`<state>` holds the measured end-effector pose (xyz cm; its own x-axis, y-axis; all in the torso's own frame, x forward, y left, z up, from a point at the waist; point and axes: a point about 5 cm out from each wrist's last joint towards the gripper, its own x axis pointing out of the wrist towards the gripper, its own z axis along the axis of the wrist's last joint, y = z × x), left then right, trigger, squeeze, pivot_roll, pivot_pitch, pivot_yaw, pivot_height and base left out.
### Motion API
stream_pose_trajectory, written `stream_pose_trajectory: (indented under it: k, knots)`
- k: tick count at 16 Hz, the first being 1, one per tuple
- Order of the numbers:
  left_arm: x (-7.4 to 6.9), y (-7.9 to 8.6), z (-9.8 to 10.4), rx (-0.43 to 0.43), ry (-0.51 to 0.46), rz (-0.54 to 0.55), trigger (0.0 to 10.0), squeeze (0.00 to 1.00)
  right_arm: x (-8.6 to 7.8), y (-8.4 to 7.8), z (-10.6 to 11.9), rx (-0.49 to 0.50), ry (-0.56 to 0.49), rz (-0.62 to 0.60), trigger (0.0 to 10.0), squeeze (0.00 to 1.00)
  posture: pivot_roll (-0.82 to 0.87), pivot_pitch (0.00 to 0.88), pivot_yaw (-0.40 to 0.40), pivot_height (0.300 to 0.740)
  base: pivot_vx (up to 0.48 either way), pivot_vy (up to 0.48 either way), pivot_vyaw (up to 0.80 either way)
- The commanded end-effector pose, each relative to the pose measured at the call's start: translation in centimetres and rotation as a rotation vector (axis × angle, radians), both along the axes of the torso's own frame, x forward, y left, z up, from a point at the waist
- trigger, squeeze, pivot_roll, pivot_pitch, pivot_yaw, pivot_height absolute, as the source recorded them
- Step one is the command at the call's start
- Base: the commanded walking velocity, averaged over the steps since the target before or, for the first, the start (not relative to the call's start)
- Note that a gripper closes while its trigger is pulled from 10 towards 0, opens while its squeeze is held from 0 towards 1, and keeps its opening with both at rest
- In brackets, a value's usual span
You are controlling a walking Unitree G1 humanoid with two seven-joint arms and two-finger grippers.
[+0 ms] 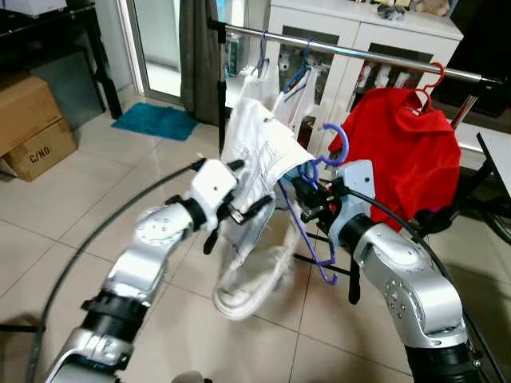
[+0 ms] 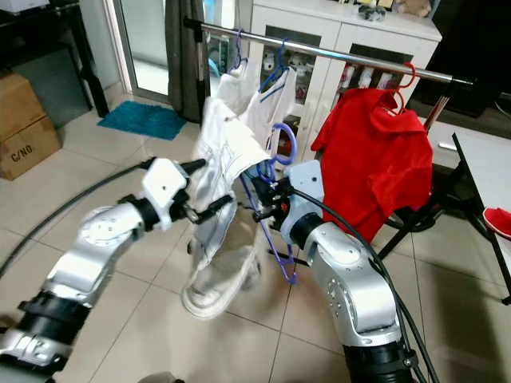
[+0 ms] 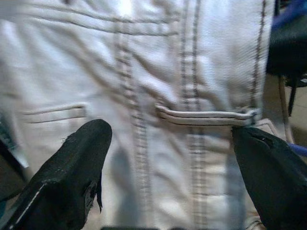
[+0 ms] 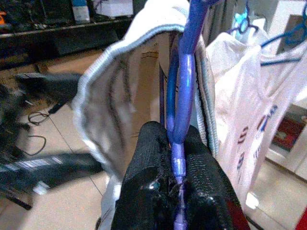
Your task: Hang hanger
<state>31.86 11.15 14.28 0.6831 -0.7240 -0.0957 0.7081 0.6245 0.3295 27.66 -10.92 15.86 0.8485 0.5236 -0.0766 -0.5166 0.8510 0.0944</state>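
Both silver arms raised and bent inward toward the purple hanger [image 1: 319, 231], right end effector [image 4: 178, 178] with black fingers closed tight on the hanger's neck, left end effector [image 1: 239, 209] just beside it, fingers [image 3: 72, 177] spread wide apart

The clothes rail [image 1: 351, 53] is being viewed from above by 2 head cams, fwd and down. A white denim jacket is being viewed close-up by both wrist cams.
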Motion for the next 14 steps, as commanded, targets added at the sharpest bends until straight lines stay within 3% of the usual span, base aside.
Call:
stream_pose_trajectory:
  k: [1, 2, 3, 14]
  knots:
    - [0.5, -0.7, 0.6, 0.016, -0.04, -0.009, 10.0, 0.0, -0.1, 0.1, 2.0, 0.033, -0.08, 0.019, 0.0, 0.0, -0.09, 0.0, -0.068, 0.74, 0.0, 0.0, 0.0]
    - [0.6, -0.7, 0.6, 0.015, -0.044, -0.005, 10.0, 0.0, -0.1, 0.1, 2.0, 0.033, -0.08, 0.021, 0.0, 0.0, -0.09, 0.0, -0.068, 0.74, 0.0, 0.0, 0.0]
    - [0.7, -0.8, 0.5, 0.004, -0.057, 0.012, 0.0, 0.0, -0.2, 0.1, 1.9, 0.034, -0.078, 0.024, 0.0, 0.0, -0.09, 0.0, -0.066, 0.74, 0.0, 0.0, 0.0]
    - [1.8, -0.4, 0.4, -0.078, -0.068, 0.082, 0.0, 0.0, 0.0, 0.5, 2.7, 0.085, -0.083, 0.041, 0.0, 0.0, -0.08, 0.0, -0.079, 0.74, 0.0, 0.0, 0.0]
